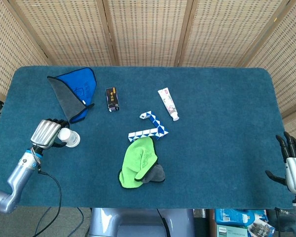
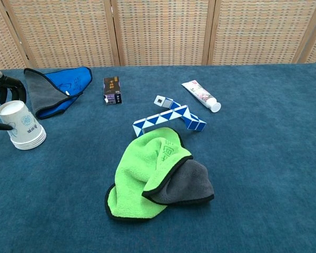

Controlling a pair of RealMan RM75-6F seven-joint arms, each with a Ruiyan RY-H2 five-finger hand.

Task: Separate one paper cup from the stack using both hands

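Observation:
The stack of white paper cups (image 1: 70,138) (image 2: 22,126) stands upside down on the blue table near its left edge. My left hand (image 1: 48,132) has come in from the left and wraps the top of the stack. Its fingers (image 2: 8,87) curl behind the stack and its thumb lies against the near side. The stack still rests on the table, tilted slightly. My right hand (image 1: 294,165) hangs at the table's front right corner, far from the stack, with fingers spread and nothing in it. It does not show in the chest view.
A blue and grey cloth (image 1: 74,91) lies just behind the stack. A small black box (image 1: 112,98), a toothpaste tube (image 1: 168,103), a blue-and-white snake puzzle (image 1: 150,127) and a green and grey cloth (image 1: 140,164) occupy the middle of the table.

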